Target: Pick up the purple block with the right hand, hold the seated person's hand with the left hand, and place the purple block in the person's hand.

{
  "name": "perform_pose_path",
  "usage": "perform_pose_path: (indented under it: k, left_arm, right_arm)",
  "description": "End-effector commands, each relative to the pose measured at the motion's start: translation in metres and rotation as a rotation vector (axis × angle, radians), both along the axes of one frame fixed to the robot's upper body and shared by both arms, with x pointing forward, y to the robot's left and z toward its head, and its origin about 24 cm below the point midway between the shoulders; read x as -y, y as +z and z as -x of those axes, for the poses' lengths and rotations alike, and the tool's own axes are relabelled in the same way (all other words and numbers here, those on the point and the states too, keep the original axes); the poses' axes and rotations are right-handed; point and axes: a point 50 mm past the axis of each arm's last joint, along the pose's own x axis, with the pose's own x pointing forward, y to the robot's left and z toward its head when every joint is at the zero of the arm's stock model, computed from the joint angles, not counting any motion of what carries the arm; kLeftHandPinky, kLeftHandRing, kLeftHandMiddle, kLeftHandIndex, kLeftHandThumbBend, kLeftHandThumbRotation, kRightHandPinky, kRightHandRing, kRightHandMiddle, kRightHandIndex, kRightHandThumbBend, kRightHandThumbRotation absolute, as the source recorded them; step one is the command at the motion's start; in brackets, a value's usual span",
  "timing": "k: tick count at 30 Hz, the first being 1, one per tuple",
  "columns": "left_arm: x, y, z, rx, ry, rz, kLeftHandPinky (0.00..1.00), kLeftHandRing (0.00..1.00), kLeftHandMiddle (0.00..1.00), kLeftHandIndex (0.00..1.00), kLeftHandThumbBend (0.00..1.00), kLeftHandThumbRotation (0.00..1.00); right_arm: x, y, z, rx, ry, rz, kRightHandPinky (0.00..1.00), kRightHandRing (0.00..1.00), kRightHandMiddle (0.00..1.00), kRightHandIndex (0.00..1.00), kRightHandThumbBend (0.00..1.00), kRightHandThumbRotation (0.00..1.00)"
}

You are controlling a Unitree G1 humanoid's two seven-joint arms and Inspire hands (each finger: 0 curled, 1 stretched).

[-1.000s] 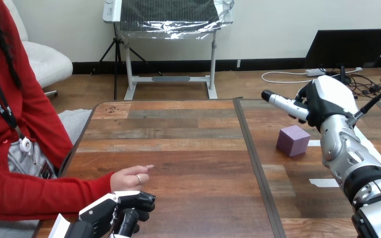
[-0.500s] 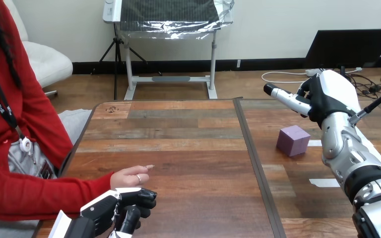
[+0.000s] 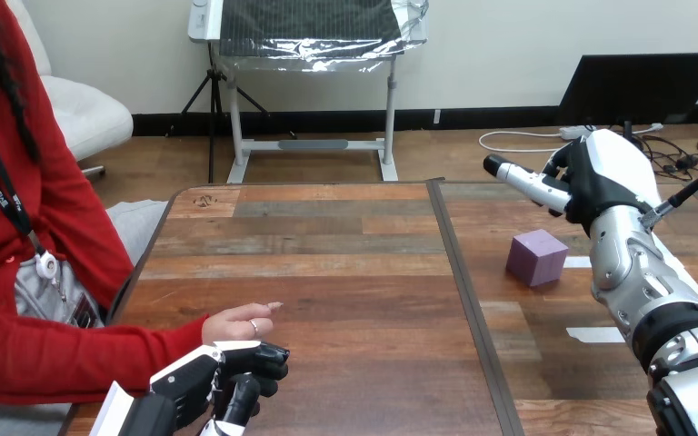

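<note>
1. Wooden plank table (image 3: 345, 263), with a dark seam (image 3: 462, 282) running front to back right of its centre.
2. 2 white tape strips right of the seam: a small one (image 3: 575, 262) just beside the block, a longer one (image 3: 593, 334) nearer the robot.
3. Small purple cube block (image 3: 537, 257) sits flat on the table right of the seam, with nothing on it or touching it.
4. Right hand (image 3: 600, 173) hangs raised above and beyond the block, apart from it, white back toward the camera. One finger (image 3: 518, 178) juts straight out to the view's left. The hand is closed and carries nothing.
5. The person's hand (image 3: 234, 322) is held above the table at the near left, well apart from the block.
6. Left hand (image 3: 202, 380) lies just below the person's hand, close against it. Contact and grip cannot be told.
</note>
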Motion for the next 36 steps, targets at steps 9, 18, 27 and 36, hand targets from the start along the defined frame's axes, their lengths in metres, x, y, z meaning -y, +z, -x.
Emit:
perform_pose_path:
  k: [9,18,27,36]
  left_arm:
    - [0.001,0.005,-0.009,0.047,-0.017,-0.001,0.56,0.64,0.66,0.64,0.43,0.87]
    - [0.001,0.005,-0.009,0.047,-0.018,-0.001,0.56,0.64,0.66,0.64,0.43,0.87]
    - [0.0,0.005,-0.008,0.045,-0.017,0.0,0.56,0.64,0.66,0.64,0.43,0.87]
    - [0.0,0.005,-0.007,0.043,-0.017,-0.003,0.57,0.64,0.66,0.64,0.43,0.87]
  right_arm:
    - [-0.005,0.026,-0.015,-0.097,0.08,0.044,0.21,0.29,0.35,0.43,0.8,0.98]
    - [-0.004,0.022,-0.014,-0.162,0.09,0.035,0.41,0.58,0.62,0.71,0.83,1.0]
    - [-0.003,0.018,-0.012,-0.191,0.093,0.041,0.53,0.69,0.74,0.82,0.86,1.0]
    - [-0.003,0.017,-0.012,-0.195,0.09,0.034,0.6,0.73,0.78,0.84,0.86,1.0]
